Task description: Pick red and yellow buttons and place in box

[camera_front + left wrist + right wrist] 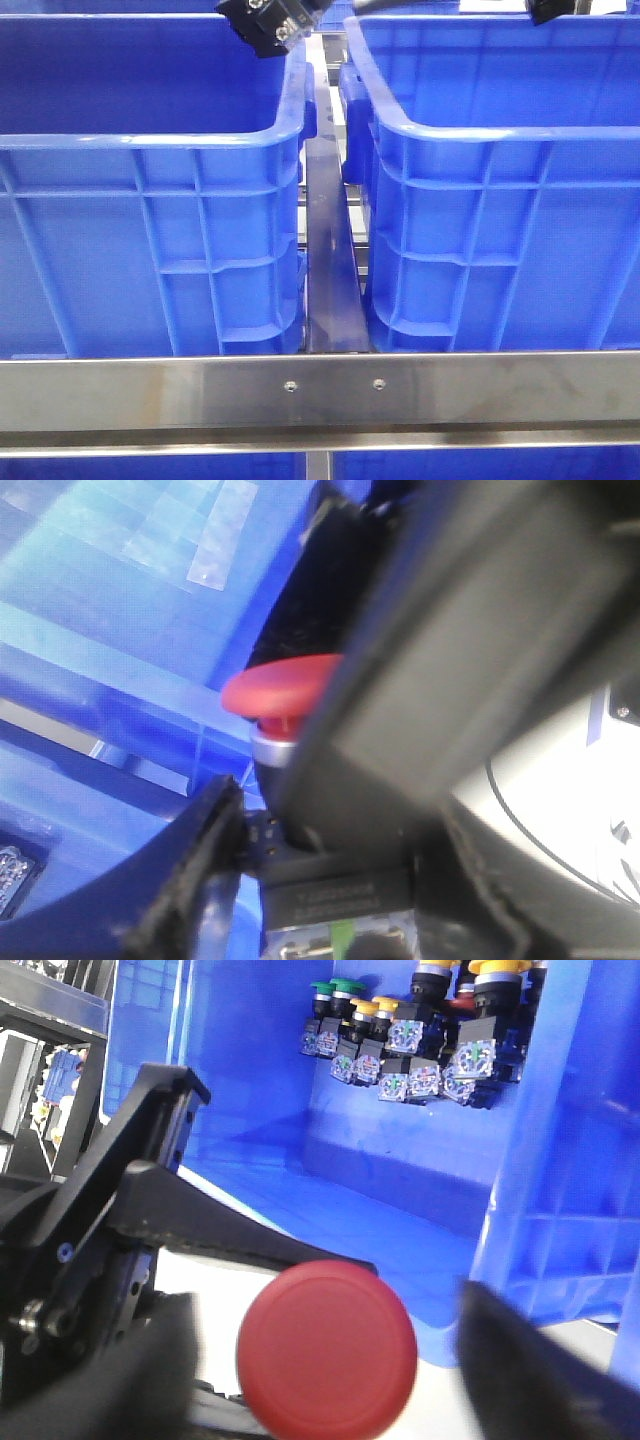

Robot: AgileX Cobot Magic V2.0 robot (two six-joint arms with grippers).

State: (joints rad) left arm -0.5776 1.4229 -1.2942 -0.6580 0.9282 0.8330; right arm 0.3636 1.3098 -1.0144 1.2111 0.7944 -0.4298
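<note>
Two big blue crates stand side by side behind a steel rail [320, 395] that runs across the front, the left crate [150, 230] and the right crate [500, 220] parted by a narrow gap where a dark metal strip [330, 270] runs back between them. From the front their high ribbed walls hide whatever lies inside. Both arms sit at the very top edge there, the left one above the left crate's inner corner, the right one barely showing.

The left wrist camera shows the left gripper [300, 770] with its fingers [180, 880] closed on a push-button unit, its red button [285, 692] cap sticking out sideways over a silver collar and black body, blue crate wall behind it.

On the right wrist camera, a second red cap [327, 1350] sits face-on between the blurred fingers [540, 1370] of the right gripper [330, 1360], seemingly pinched, though the contact itself is out of focus. Beyond it a blue box [560, 1190] holds a heap of button units [420, 1030] in one corner: two green caps, several yellow, a hint of red; the exact count is unclear.
</note>
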